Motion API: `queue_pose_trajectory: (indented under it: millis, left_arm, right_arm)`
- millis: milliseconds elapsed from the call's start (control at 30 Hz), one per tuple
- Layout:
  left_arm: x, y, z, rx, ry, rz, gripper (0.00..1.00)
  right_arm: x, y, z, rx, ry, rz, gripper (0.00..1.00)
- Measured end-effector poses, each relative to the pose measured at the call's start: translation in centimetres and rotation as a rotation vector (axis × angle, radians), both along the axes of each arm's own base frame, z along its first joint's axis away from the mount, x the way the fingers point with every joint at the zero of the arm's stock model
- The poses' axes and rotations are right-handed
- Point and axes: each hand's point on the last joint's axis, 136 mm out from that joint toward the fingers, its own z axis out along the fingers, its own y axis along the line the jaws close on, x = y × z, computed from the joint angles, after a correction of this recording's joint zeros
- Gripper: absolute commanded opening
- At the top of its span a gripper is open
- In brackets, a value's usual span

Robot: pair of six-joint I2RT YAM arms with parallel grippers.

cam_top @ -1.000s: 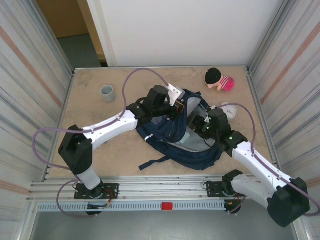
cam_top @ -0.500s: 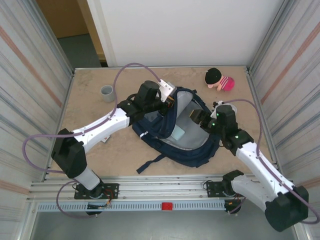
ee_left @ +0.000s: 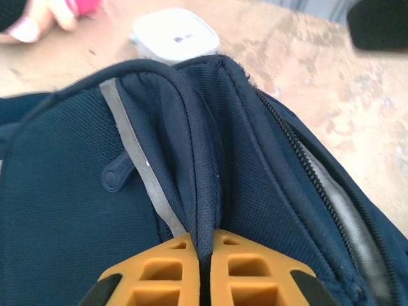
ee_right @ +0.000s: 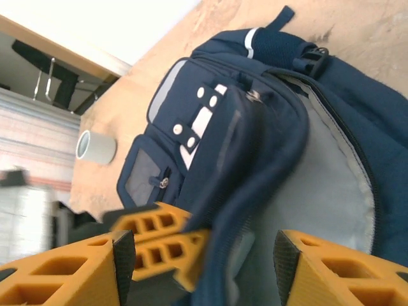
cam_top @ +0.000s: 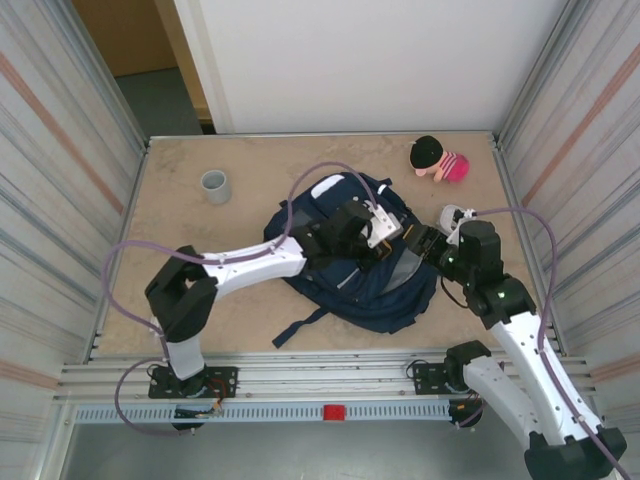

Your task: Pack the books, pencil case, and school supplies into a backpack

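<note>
My left claw [ee_left: 201, 245] is clenched on a raised fold of the backpack [ee_left: 64, 191]. In the left wrist view, the two orange fingers [ee_left: 159, 268] press together with the navy fabric ridge squeezed between them. A thin grey stripe runs along the fold, and a zipper track curves away to the right.

My right claw [ee_right: 201, 248] is released. Its orange fingers [ee_right: 64, 274] stand wide apart at the backpack's opened edge, gripping nothing. Between them I see the bag's rim and the left claw's orange tips. Past the rim, the pale grey lining [ee_right: 325, 185] is exposed. The front pocket, with its grey patch [ee_right: 143, 178] and white tabs, is in plain view.

From above, the backpack [cam_top: 370, 300] lies flat near the middle of the table [cam_top: 200, 250]. The left arm reaches across it from the left, its claw [cam_top: 392, 238] at the bag's right side. The right claw [cam_top: 425, 242] is just beside it.

A grey cup [cam_top: 215, 186] stands well apart at the far left. A pink and black plush toy [cam_top: 438, 158] sits at the far right corner. A small white box [ee_left: 175, 35] rests just beyond the bag.
</note>
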Motion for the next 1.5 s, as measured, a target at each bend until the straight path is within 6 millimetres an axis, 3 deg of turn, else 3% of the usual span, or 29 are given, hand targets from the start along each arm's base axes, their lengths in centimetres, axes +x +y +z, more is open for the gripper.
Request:
queue_pose_trajectory:
  millis: [133,267,367,533,733,833,1067,1333,1500]
  left_arm:
    - [-1.2,-1.1,-2.6,0.022,0.061,-0.012,0.27]
    - [-1.3,-1.1,-3.7,0.020,0.101,0.012,0.52]
    - [-0.9,-0.7,-3.7,0.012,0.120,0.044,0.66]
    - [0.8,1.9,-1.5,-0.039,0.156,0.166,0.75]
    - [4.8,9.6,3.1,-0.147,0.186,0.433,0.83]
    - [6.1,14.2,3.8,-0.174,0.225,0.595,0.87]
    - [5.2,25.5,0.2,-0.140,0.360,0.988,0.93]
    - [1.1,35.4,-2.6,-0.118,0.456,1.465,0.96]
    - [-1.6,40.5,-5.2,-0.075,0.557,1.739,0.96]
  right_arm:
    - [-0.5,-0.8,0.5,-0.020,-0.027,-0.026,0.61]
    - [-0.9,-1.4,0.3,-0.042,-0.023,-0.045,0.60]
    - [-1.0,-1.4,0.1,-0.056,-0.021,-0.038,0.60]
    - [-0.7,-0.8,0.3,-0.064,-0.037,0.004,0.61]
    - [0.1,2.7,-0.1,-0.104,-0.033,0.145,0.61]
    - [0.3,5.5,0.0,-0.144,-0.042,0.243,0.61]
    - [1.8,11.3,0.3,-0.184,-0.091,0.390,0.61]
    - [3.5,16.7,-2.0,-0.168,-0.073,0.511,0.61]
    - [4.0,19.9,-2.0,-0.119,-0.088,0.593,0.60]
